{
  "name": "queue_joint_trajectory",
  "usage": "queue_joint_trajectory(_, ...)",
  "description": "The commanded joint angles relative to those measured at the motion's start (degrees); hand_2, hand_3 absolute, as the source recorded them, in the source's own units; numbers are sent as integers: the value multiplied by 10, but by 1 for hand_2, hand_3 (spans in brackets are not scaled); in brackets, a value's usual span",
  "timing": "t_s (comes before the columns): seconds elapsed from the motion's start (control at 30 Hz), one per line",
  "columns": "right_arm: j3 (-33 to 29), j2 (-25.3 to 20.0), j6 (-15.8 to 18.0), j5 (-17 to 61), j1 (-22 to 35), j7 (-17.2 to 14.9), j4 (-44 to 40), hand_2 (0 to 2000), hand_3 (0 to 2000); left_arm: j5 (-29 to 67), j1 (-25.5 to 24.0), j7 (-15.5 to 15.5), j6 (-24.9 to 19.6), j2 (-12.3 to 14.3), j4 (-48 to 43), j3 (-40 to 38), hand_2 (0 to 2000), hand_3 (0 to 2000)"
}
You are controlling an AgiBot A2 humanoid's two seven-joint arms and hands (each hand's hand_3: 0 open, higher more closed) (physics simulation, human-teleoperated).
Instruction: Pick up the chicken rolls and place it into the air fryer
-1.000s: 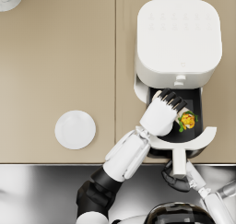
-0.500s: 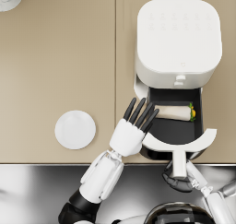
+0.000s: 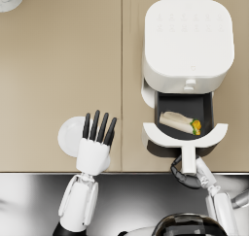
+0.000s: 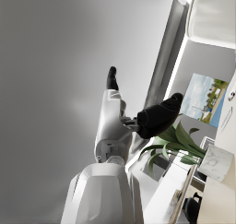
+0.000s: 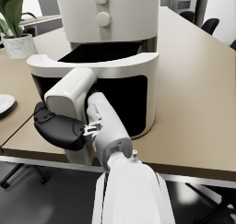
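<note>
Chicken rolls point(image 3: 178, 122) are in the air fryer's point(image 3: 188, 41) pulled-out black drawer point(image 3: 185, 106), lying toward the front of it, just behind the curved white drawer front point(image 3: 185, 137). Yellow-green filling shows at the end of the roll farther from the plate.

Right hand point(image 3: 187, 174) grips the drawer handle point(image 3: 188, 158), dark fingers point(image 5: 60, 130) wrapped around the white bar; the right wrist view shows the same grasp from close in, with the drawer open below the fryer body point(image 5: 106, 13).

Left hand point(image 3: 95, 145) holds nothing, fingers point(image 3: 99, 126) straight and slightly spread. It sits well away from the fryer, over the near edge of the white plate point(image 3: 70, 135), covering part of it. Left wrist view shows that hand point(image 4: 133, 119) empty against a grey background.

Plate lies on the beige counter point(image 3: 58, 75) near its front edge, to the left of the fryer and well apart from it. A potted plant point(image 5: 16, 29) in a marble-look pot stands on the counter well away from the fryer.
</note>
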Motion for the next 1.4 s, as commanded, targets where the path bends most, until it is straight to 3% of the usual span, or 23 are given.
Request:
queue_joint_trajectory(0.03, -1, -3, 3, 1, 1, 0, -2, 2000, 2000, 0, 15, 0, 0, -3, 22, -70, 0, 0)
queue_joint_trajectory(0.1, -6, -6, 21, 2, 3, 1, -4, 2000, 2000, 0, 30, 0, 0, -2, 34, -83, 0, 0)
queue_joint_trajectory(0.13, 291, 128, 25, 2, 243, 2, -23, 2000, 2000, 0, 39, 0, 0, -3, 40, -85, 0, 0)
queue_joint_trajectory(0.2, 268, 102, 39, 0, 257, 8, -55, 2000, 2000, 0, 52, 0, 0, -5, 46, -92, 0, 0)
queue_joint_trajectory(0.23, 120, -45, 39, -1, 193, 10, -65, 2000, 2000, 0, 57, 0, 0, -6, 51, -97, 0, 0)
queue_joint_trajectory(0.47, 171, 2, 28, -1, 324, 5, -176, 2000, 2000, 0, 49, 0, 0, -3, 54, -116, 0, 0)
queue_joint_trajectory(0.63, 236, 37, -7, -2, 405, 31, -256, 2000, 2000, 0, 42, 0, 0, 0, 62, -111, 0, 0)
queue_joint_trajectory(0.83, 342, 60, -32, -4, 503, 32, -366, 2000, 2000, 0, 54, 0, 0, 2, 84, -89, 0, 0)
queue_joint_trajectory(0.97, 412, 66, -78, -4, 557, 35, -421, 2000, 2000, 0, 60, 0, 0, 5, 93, -79, 0, 0)
queue_joint_trajectory(1.03, 414, 57, -83, -4, 569, 34, -446, 2000, 2000, 0, 60, 0, 0, 6, 93, -80, 0, 0)
queue_joint_trajectory(1.07, 353, 30, -85, -4, 549, 34, -455, 2000, 2000, 0, 62, 0, 0, 7, 96, -79, 0, 0)
queue_joint_trajectory(1.1, 375, 172, -89, -4, 523, 32, -448, 2000, 2000, 0, 63, 0, 0, 8, 98, -76, 0, 0)
queue_joint_trajectory(1.13, 358, 30, -84, -4, 546, 32, -450, 2000, 2000, 0, 61, 0, 0, 8, 94, -75, 0, 0)
queue_joint_trajectory(1.17, 365, 165, -78, -5, 523, 30, -457, 2000, 2000, 0, 53, 0, 0, 9, 96, -77, 0, 0)
queue_joint_trajectory(1.4, 356, 160, -59, -6, 525, 29, -464, 2000, 2000, 0, 54, 0, 0, 10, 96, -74, 0, 0)
